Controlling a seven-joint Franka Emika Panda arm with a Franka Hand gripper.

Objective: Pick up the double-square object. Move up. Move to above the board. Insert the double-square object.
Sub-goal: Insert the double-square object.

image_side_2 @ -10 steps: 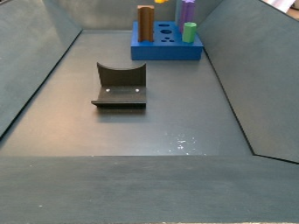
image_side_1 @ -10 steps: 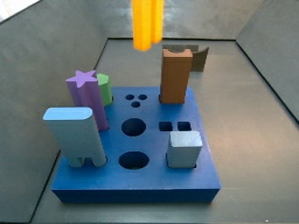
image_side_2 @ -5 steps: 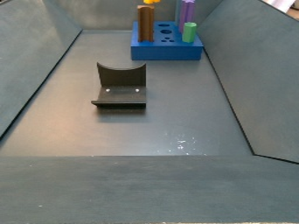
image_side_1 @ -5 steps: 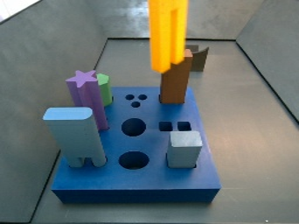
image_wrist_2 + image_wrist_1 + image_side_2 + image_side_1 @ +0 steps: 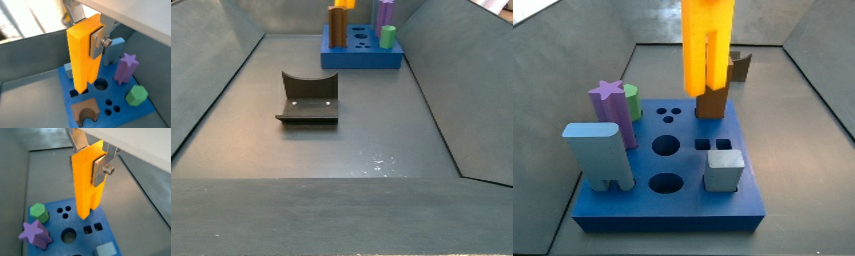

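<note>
My gripper [image 5: 89, 164] is shut on the upper end of the double-square object [image 5: 87, 185], a tall orange-yellow bar, and holds it upright. It also shows in the second wrist view, where the gripper [image 5: 85, 37] grips the bar [image 5: 83, 57]. In a side view the bar [image 5: 707, 45] hangs above the far part of the blue board [image 5: 667, 195], its two prongs in front of the brown peg [image 5: 714, 102]. The prongs hang over the board [image 5: 112, 230] near its two square holes [image 5: 92, 228]. The gripper itself is out of both side views.
On the board stand a purple star peg [image 5: 608, 108], a green hexagon peg [image 5: 632, 100], a pale blue block [image 5: 596, 155] and a small grey cube [image 5: 723, 170]. The fixture [image 5: 309, 98] stands on the grey floor away from the board [image 5: 358, 58]. Grey walls enclose the floor.
The bar has come down towards the board; its prongs now hang lower, in front of the brown peg's top.
</note>
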